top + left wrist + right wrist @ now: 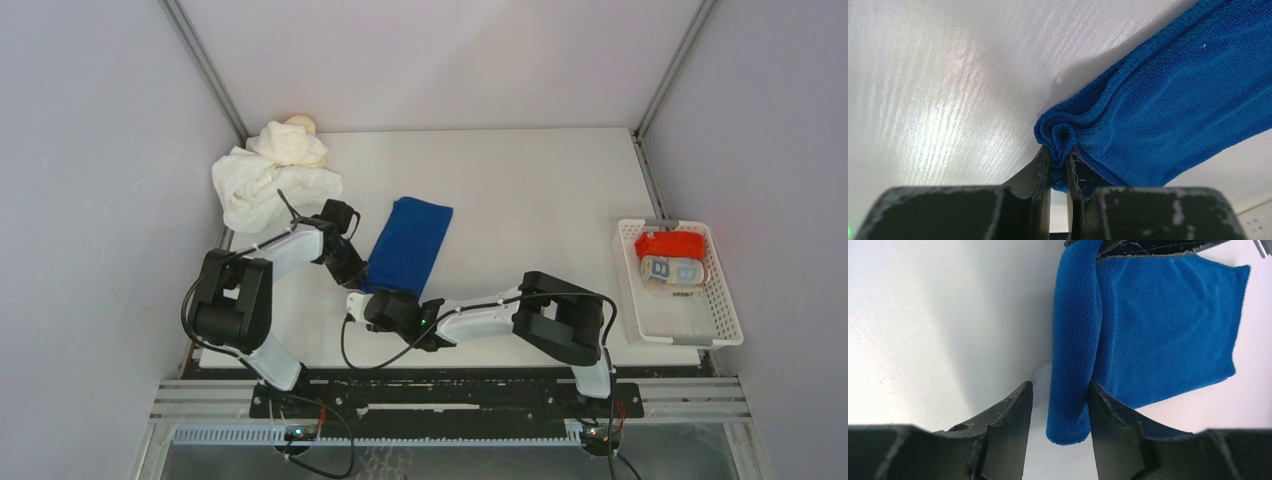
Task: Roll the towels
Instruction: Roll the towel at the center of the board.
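- I'm starting the roll: blue towel (410, 245) lies left-centre on the bench (540, 190).
- Left hand (1059, 152) pinches its near corner.
- Right hand (1060, 387) straddles the curled edge, jaws part-open.
- Next: nip it, roll onward.

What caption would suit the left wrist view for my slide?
Left gripper, jaws shut on a bunched corner of the blue towel, over the white table.

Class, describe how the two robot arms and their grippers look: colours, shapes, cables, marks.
Both the left arm and right arm have white links between boxy black joints, with thin black cables looping alongside. The left gripper and right gripper have dark, tapered wedge fingers, scuffed whitish at the edges.
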Robot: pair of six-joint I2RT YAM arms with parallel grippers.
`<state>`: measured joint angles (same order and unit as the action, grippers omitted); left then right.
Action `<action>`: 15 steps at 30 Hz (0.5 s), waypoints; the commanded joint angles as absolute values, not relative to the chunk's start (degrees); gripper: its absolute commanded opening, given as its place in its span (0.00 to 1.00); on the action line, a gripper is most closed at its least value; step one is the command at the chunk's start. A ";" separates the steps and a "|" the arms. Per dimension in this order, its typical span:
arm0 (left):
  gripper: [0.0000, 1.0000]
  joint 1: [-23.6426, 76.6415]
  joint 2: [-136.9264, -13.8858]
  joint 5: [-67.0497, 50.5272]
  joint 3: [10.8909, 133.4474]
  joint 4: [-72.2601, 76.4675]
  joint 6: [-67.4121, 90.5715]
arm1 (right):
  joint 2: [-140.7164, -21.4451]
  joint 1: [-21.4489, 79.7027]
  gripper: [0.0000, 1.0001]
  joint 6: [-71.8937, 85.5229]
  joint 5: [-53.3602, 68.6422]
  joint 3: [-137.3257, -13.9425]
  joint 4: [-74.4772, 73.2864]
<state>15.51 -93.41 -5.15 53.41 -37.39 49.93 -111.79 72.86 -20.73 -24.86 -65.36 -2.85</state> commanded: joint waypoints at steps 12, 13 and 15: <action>0.23 15.44 -92.11 -3.62 54.35 -38.44 50.63 | -110.83 68.72 0.08 -16.42 -11.47 -66.01 -7.62; 0.25 15.47 -91.43 -3.36 54.00 -38.01 51.19 | -110.35 67.33 0.04 -14.93 -7.73 -66.49 -8.66; 0.31 15.46 -89.27 -1.92 53.36 -37.40 52.13 | -109.87 64.12 0.00 -12.14 0.57 -67.67 -10.69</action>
